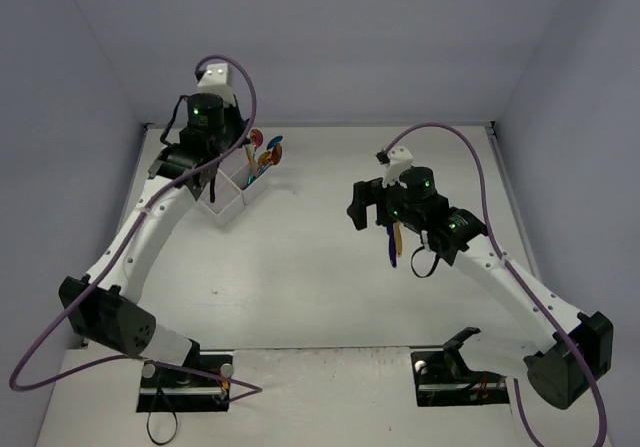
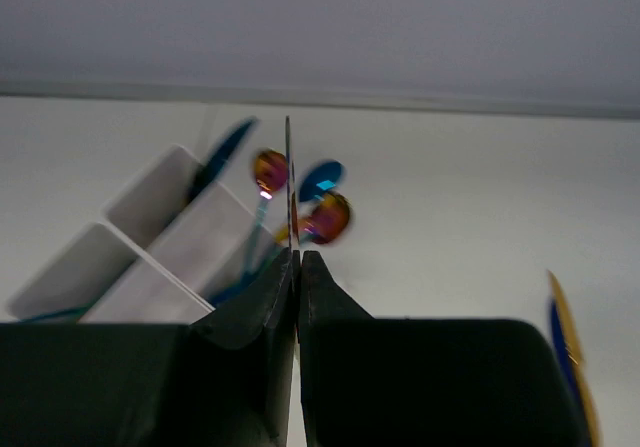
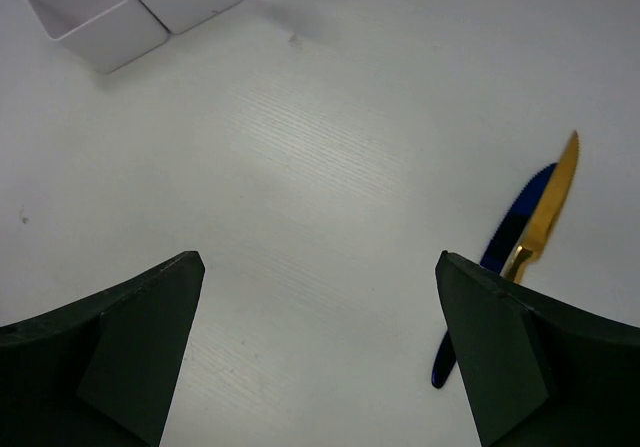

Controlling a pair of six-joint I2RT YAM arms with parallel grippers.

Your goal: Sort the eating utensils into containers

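While the L gripper (image 2: 297,257) hung just beside the white divided box (image 2: 150,229), its fingers were pinched fully together on a thin utensil (image 2: 288,182), seen edge-on & pointing up. Spoon heads (image 2: 328,217), purple-gold & blue, stuck out of the box on its far side. R gripper (image 3: 318,259) hung over the table (image 3: 330,147), well apart from the box, jaws spread wide w/ nothing between them. A gold knife (image 3: 555,192) & a blue knife (image 3: 505,237) lay touching, near one finger.

R tool (image 3: 318,262) spread wide above table (image 3: 320,137), gold knife (image 3: 550,202) overlapping blue knife (image 3: 498,245).
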